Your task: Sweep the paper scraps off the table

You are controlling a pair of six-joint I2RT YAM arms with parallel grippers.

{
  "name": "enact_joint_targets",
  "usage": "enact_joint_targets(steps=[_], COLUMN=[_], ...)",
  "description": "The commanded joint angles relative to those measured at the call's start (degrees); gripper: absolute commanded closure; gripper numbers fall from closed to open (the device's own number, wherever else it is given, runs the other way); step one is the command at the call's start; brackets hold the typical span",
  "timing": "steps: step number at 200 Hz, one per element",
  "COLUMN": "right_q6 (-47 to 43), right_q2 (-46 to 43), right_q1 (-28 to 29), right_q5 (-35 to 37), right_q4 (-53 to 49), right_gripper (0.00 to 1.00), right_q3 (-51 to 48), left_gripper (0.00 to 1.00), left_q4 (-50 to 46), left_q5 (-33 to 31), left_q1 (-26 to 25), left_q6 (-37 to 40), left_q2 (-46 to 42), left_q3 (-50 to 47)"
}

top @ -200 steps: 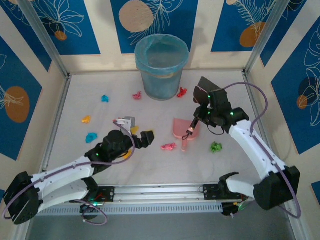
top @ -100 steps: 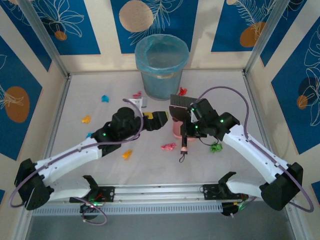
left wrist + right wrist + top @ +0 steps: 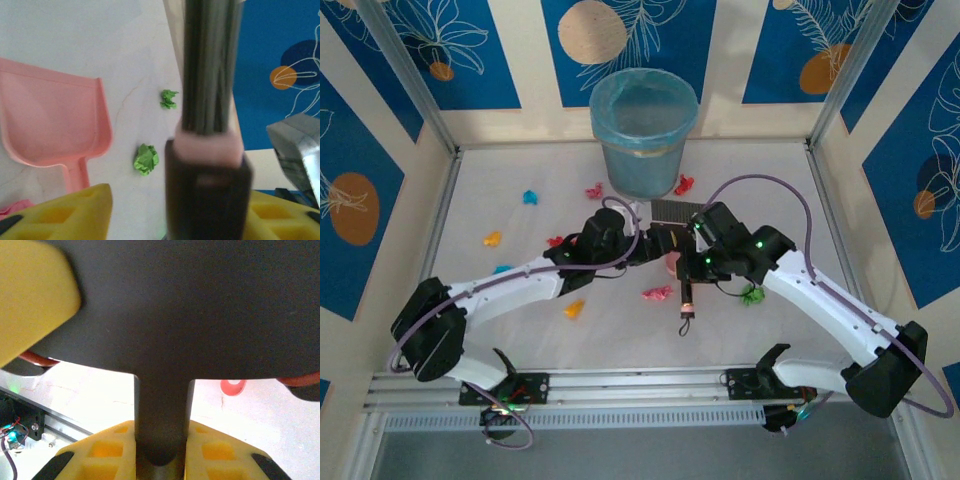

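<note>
right jaws clenched on black handle of brush (image 3: 162,405), left jaws straddling end of brush head, gap one side, not clamped, paper scraps (image 3: 657,293) scattered across table (image 3: 520,335), two green ones near pink dustpan (image 3: 50,120)

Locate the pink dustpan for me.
In the left wrist view the pink dustpan lies on the table at frame left, handle toward the camera, with a green paper scrap just right of its handle.
</note>
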Motion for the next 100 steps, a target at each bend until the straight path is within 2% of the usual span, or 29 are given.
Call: enact_joint_targets(steps=[1,29,61,71,100], right_q6=[0.4,1.0,3.4,4.3,7.0], right_q2=[0.1,0.4,0.5,0.2,-1.6], right_q1=[0.9,1.8,2.1,2.2,2.3], right_q5=[0.4,0.7,1.4,1.2,0.1], right_q4=[-0.3,-0.3,-0.5,0.1,3.4], right_gripper=[1.0,1.0,1.0,1.0,0.77], right_q3=[2.3,2.3,2.1,1.7,-0.4], left_gripper=[0.51,0.75,0.91,1.0,1.0], left_q4=[4.0,6.1,7.8,8.0,8.6], left_q5=[1.2,0.3,-0.2,-0.4,-2.1], left_q1=[0.6,1.0,1.1,1.2,1.5], left_q6=[-3.1,-5.3,-7.7,-8.3,-11.0], left_q2=[0.7,0.9,0.8,0.6,-0.5], left_q3=[0.8,-0.7,-2.1,-2.4,-3.8])
